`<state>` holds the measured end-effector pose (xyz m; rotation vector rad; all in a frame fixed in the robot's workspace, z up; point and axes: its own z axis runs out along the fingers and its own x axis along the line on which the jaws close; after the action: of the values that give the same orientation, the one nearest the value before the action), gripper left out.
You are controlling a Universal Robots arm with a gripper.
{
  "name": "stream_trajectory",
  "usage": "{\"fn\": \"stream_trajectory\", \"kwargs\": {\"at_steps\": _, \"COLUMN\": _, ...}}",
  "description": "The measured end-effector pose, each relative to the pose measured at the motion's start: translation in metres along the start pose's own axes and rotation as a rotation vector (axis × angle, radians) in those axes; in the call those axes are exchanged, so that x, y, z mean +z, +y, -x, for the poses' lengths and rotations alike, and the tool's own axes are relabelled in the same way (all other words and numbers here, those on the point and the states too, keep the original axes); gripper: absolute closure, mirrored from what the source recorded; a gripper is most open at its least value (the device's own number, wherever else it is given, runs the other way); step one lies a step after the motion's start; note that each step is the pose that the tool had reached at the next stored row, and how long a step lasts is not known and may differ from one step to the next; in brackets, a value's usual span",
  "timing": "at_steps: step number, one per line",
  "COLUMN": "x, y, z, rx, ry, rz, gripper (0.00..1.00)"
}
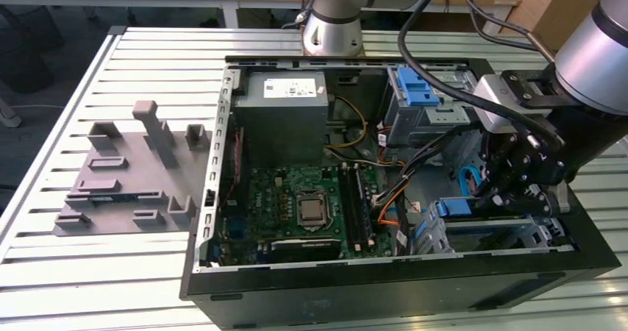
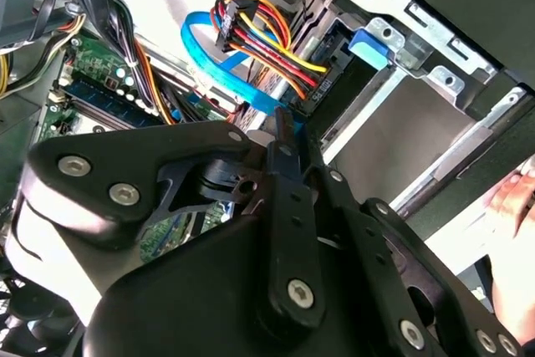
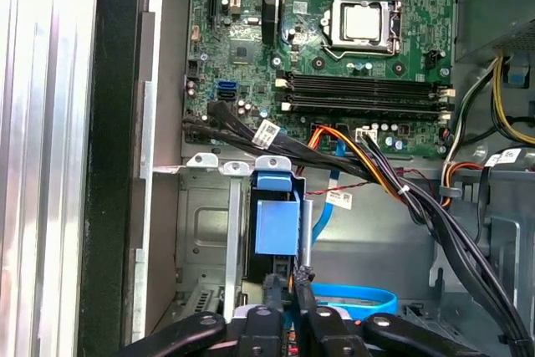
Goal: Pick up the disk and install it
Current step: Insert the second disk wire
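The disk [image 3: 277, 225] already sat inside the drive cage [image 3: 205, 232]; the end effector [image 3: 287, 283], fingers nearly together, hovered at its rear edge.

computer case [image 1: 393, 287]: 1 | motherboard [image 1: 294, 206]: 1 | power supply [image 1: 284, 118]: 1 | grey fixture [image 1: 128, 176]: 1 | disk [image 3: 277, 225]: apparently 1

Robotics lab: opened computer case [image 1: 393, 287] on slatted metal table [image 1: 147, 66]
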<state>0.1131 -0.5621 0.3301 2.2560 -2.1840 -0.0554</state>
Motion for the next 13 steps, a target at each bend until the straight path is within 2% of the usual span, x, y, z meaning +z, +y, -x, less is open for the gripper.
{"fn": "stream_trajectory", "kwargs": {"at_steps": 1, "x": 0.0000, "y": 0.0000, "z": -0.0001, "rx": 0.000, "ry": 0.0000, "rz": 0.0001, "gripper": 0.83}}
{"fn": "stream_trajectory", "kwargs": {"at_steps": 2, "x": -0.0001, "y": 0.0000, "z": -0.0001, "rx": 0.000, "ry": -0.0004, "rz": 0.0001, "gripper": 0.76}}
{"fn": "stream_trajectory", "kwargs": {"at_steps": 6, "x": -0.0026, "y": 0.0001, "z": -0.0001, "rx": 0.000, "ry": -0.0043, "rz": -0.0001, "gripper": 0.76}}
{"fn": "stream_trajectory", "kwargs": {"at_steps": 13, "x": -0.0087, "y": 0.0002, "z": 0.0001, "rx": 0.000, "ry": -0.0049, "rz": -0.0001, "gripper": 0.78}}
